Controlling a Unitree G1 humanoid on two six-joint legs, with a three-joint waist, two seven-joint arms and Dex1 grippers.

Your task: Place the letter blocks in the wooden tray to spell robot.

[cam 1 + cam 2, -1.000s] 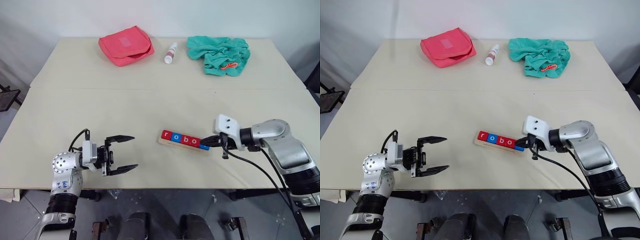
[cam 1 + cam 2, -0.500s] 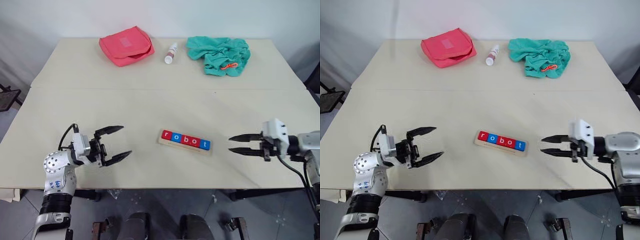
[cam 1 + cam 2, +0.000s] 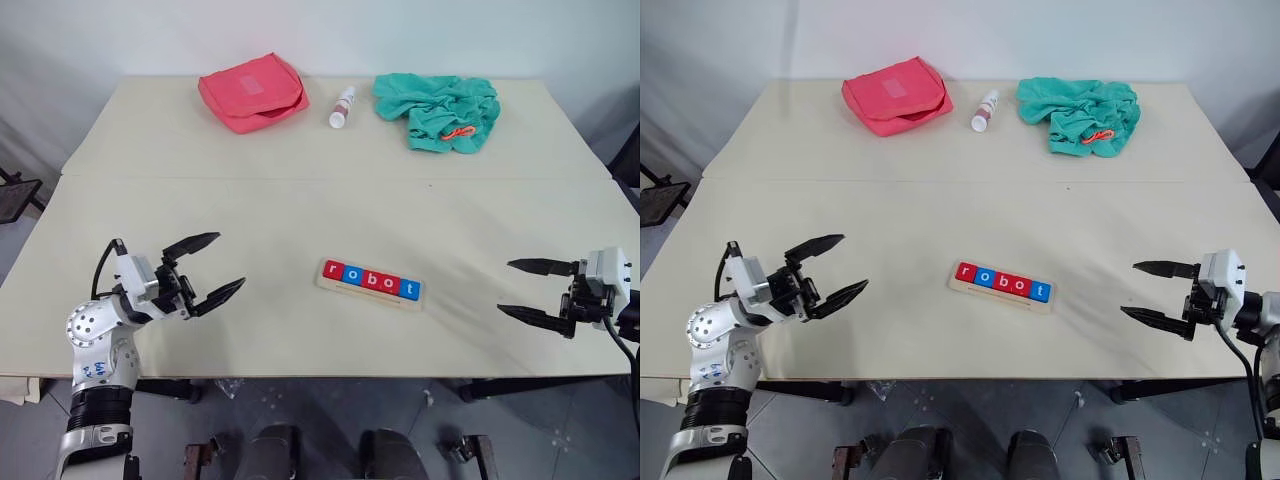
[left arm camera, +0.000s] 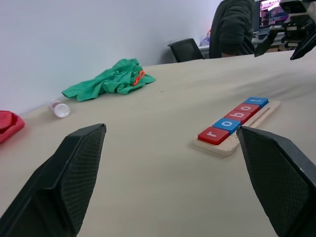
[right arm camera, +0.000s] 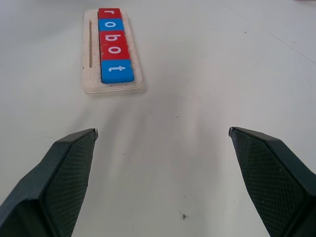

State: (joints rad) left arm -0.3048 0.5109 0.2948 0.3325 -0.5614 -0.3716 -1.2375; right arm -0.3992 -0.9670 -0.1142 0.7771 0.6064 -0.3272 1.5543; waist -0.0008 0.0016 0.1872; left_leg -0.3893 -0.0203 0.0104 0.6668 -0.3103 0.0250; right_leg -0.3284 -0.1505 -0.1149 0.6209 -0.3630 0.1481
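Observation:
The wooden tray [image 3: 340,285] lies at the table's middle near the front edge. In it sit the letter blocks [image 3: 371,281], red and blue, reading r, o, b, o, t, and they show again in the right wrist view [image 5: 113,48] and the left wrist view [image 4: 232,120]. My left gripper [image 3: 215,268] hovers open well to the left of the tray, holding nothing. Far to the tray's right, my right gripper [image 3: 518,288] is open and empty, pointing back toward the blocks.
At the table's far side lie a pink pouch [image 3: 252,91], a small white bottle [image 3: 342,106] and a crumpled green cloth [image 3: 440,109]. A seam [image 3: 330,179] crosses the table. In the left wrist view a person [image 4: 233,27] sits beyond the table by a chair [image 4: 183,49].
My right gripper let go of the last blue block at the tray's right end, opened wide and drew away to the right. The left gripper drifted left and tilted up.

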